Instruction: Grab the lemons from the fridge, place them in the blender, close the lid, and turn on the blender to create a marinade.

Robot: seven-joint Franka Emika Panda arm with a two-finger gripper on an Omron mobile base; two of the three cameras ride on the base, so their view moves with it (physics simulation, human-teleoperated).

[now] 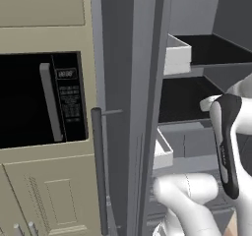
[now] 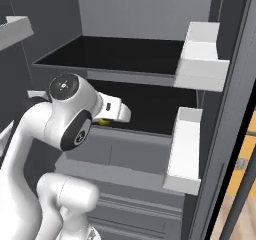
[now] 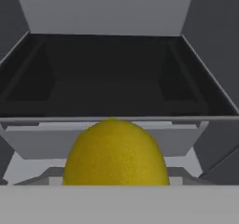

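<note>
While one lemon (image 3: 115, 153) is sitting close before the hand camera at a black shelf tray (image 3: 116, 85) inside the fridge (image 2: 150, 14), the gripper's grasp is remaining impossible to tell; no writing is legible.

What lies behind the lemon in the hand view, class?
Behind the lemon runs a black shelf tray, then the fridge's grey back wall. The lemon covers part of the tray's front edge, and what it rests on cannot be seen.
</note>
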